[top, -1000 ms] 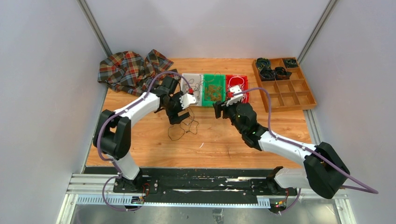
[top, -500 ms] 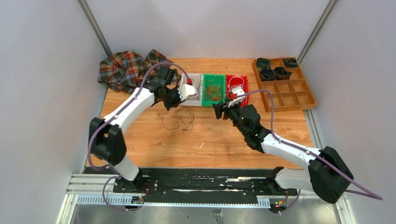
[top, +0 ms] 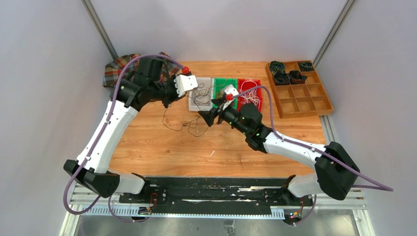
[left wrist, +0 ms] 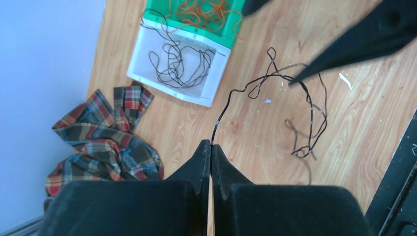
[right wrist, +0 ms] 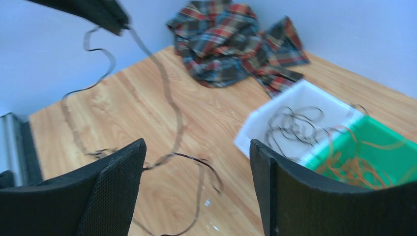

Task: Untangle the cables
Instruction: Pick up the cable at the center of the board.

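Note:
My left gripper (left wrist: 211, 143) is shut partway along a thin black cable (left wrist: 275, 83), held up over the left of the table. From its tips (top: 165, 102) the cable (top: 183, 129) hangs down and trails in loose loops on the wood. The right gripper (right wrist: 196, 147) is open just above those loops, a strand running below and between its pads without touching them. In the top view it (top: 209, 112) hovers in front of the trays. More black cables lie in a white tray (top: 192, 107), copper-orange ones in a green tray (top: 220, 81), white ones in a red tray (top: 259, 101).
A plaid cloth (top: 117, 73) is bunched at the back left corner. A wooden compartment box (top: 307, 101) with dark coiled rolls stands at the back right. Grey walls close in on both sides.
The left gripper shut on the black cable and lifted it almost straight up, drawing the cable out. The right arm swung left over the cable's loops.

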### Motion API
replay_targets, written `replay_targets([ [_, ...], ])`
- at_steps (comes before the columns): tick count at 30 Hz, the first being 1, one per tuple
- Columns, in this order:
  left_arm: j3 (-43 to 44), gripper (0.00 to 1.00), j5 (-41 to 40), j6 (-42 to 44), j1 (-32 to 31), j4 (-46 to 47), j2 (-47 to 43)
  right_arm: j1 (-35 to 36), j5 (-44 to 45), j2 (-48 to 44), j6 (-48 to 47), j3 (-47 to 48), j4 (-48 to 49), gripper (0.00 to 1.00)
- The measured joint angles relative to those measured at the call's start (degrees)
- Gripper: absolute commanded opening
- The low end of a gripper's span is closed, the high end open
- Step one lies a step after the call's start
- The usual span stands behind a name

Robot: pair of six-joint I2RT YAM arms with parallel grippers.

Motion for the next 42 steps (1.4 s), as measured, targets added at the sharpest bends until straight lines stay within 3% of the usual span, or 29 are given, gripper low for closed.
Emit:
replay_targets([
  [8,6.5,0.00,0.6,-0.8,-1.8,-1.8,-0.8,5.6,-4.7,5.5,-1.0,10.1,0.4,0.78],
  [30,15.5,0.00,4.7,-3.0,-2.3,-2.2,5.9,5.7,-16.6,21.4,1.4,22.5,-1.2,0.78],
  [37,16.4,0.01,1.8,-5.2,-1.6,2.1,8.9,5.3,-15.5,24.0,0.2,26.1,-3.4,0.78],
  [42,17.0,0.00,1.9,-10.6,-2.6,9.8,11.5,4.8,-8.4,25.7,-2.0,26.4,-1.4,0.77],
])
